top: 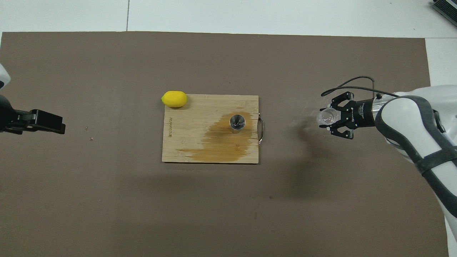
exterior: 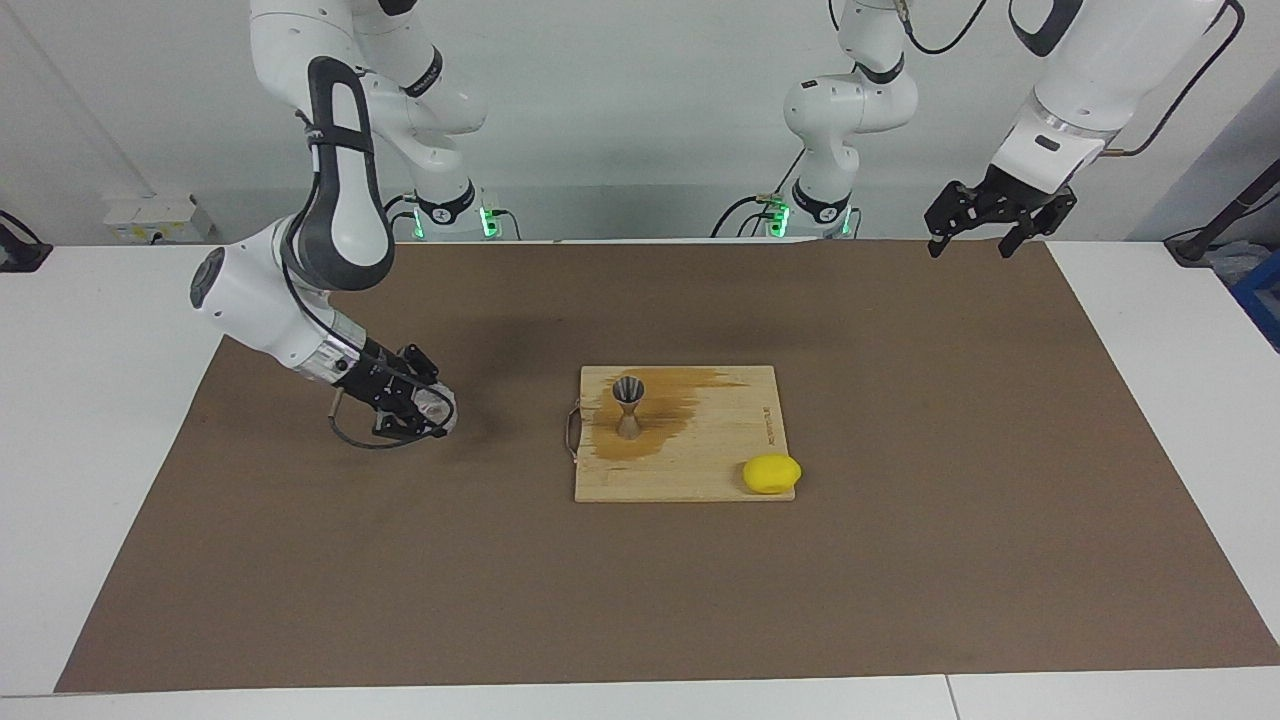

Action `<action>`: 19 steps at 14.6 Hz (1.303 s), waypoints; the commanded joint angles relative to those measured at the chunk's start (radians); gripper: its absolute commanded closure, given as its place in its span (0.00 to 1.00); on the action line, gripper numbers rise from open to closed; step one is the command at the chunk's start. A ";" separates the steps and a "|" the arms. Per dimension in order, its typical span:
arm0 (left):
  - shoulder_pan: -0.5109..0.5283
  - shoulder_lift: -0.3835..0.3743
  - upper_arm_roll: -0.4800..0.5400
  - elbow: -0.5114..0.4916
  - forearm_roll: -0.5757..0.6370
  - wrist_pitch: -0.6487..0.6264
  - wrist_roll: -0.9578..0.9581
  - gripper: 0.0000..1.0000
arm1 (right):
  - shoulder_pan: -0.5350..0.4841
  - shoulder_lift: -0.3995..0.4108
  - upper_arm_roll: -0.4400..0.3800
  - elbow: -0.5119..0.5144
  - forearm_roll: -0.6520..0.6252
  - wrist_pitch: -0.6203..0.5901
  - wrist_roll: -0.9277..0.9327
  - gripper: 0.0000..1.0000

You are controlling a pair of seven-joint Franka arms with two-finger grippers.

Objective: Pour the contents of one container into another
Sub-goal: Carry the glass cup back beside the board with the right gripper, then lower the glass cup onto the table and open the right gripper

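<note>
At the cutting board's [top: 185,128] 3 o'clock, over the mat: right gripper [exterior: 432,408] grasping glass cup [top: 326,116]; jigger [exterior: 628,403] upright on board. Step: set-down, needing a level lowering. Left gripper [exterior: 990,215] released, waiting.

The wooden board [top: 200,142] has a short line of small dark letters near the edge by the lemon [top: 174,99]. The letters run sideways along that edge. They are too small to read for sure, so the word cannot be told. In the facing view the same mark on the board [exterior: 768,424] is only a thin dark line. No other words or numbers can be read.
</note>
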 commanded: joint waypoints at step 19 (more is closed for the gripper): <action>0.005 -0.032 -0.001 -0.037 0.007 0.016 -0.002 0.00 | -0.106 0.053 0.010 -0.072 0.117 0.059 -0.176 0.00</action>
